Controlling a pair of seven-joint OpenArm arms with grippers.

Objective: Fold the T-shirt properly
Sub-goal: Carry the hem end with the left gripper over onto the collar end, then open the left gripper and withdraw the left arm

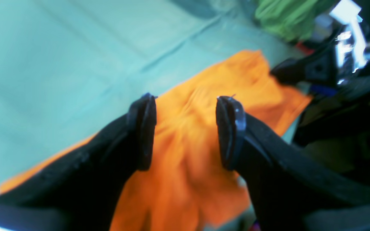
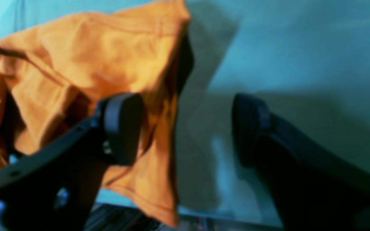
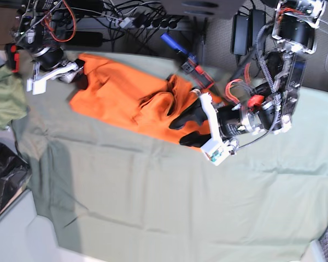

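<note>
Orange cloth of the T-shirt [image 3: 126, 101] is spread across the far part of the counter [image 3: 169, 207], on the sage-green table cloth [image 3: 153, 185], and is bunched into wrinkles toward its right end. The left tool [image 3: 181, 130] is seen over that right end, its black fingers [image 1: 143, 128] spread apart with orange fabric showing between them; nothing is pinched. The right tool [image 3: 79, 73] is held at the shirt's far left corner, its jaws wide apart, one finger [image 2: 122, 126] in front of the cloth and the other over bare table cloth. Cables [image 3: 126, 22] are seen beyond the counter's far edge.
</note>
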